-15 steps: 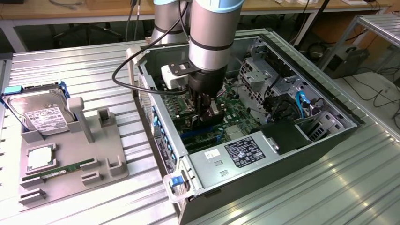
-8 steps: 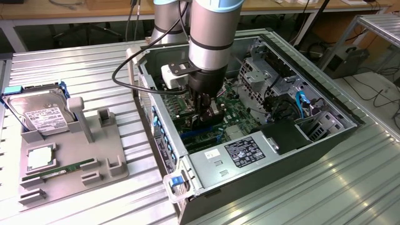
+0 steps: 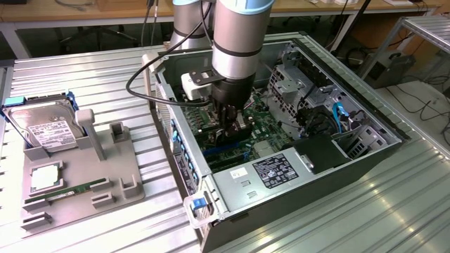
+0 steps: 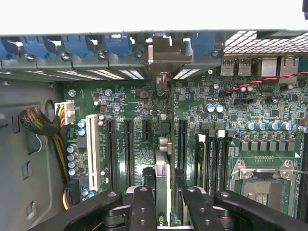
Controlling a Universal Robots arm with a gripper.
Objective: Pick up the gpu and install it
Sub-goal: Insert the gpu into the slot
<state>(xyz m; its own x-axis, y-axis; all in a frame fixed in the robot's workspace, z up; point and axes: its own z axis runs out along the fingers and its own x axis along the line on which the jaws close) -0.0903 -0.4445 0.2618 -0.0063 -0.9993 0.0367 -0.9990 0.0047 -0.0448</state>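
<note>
In the wrist view, lowest in the frame, the gripper (image 4: 163,202) has its two dark fingers (image 4: 143,204) closed on the gpu (image 4: 162,163), which stands edge-on between them as a thin upright blade. So the pickup is done: the card is off the bench and in the grip, held by its upper edge.

From the lower middle of that frame the card's long axis runs straight up toward the top centre, parallel to the black expansion slots (image 4: 129,149) on the green motherboard (image 4: 144,103). Its silvery bracket (image 4: 162,60) leads, pointing at the rear wall of the case, where it sits at the row of slot openings and blue latches (image 4: 115,43). The card's lower edge appears lined up over one slot, between the slots on either side; whether it is fully seated I cannot tell, so I judge the installing as under way, with release not yet made.

In the exterior view the gripper (image 3: 232,124) reaches down into the open computer case (image 3: 365,158) at centre frame. At the left of that frame the grey fixture tray (image 3: 130,192) holds a green memory stick (image 3: 67,190) and the hard drive (image 3: 46,129), both untouched on the bench (image 3: 98,74).
</note>
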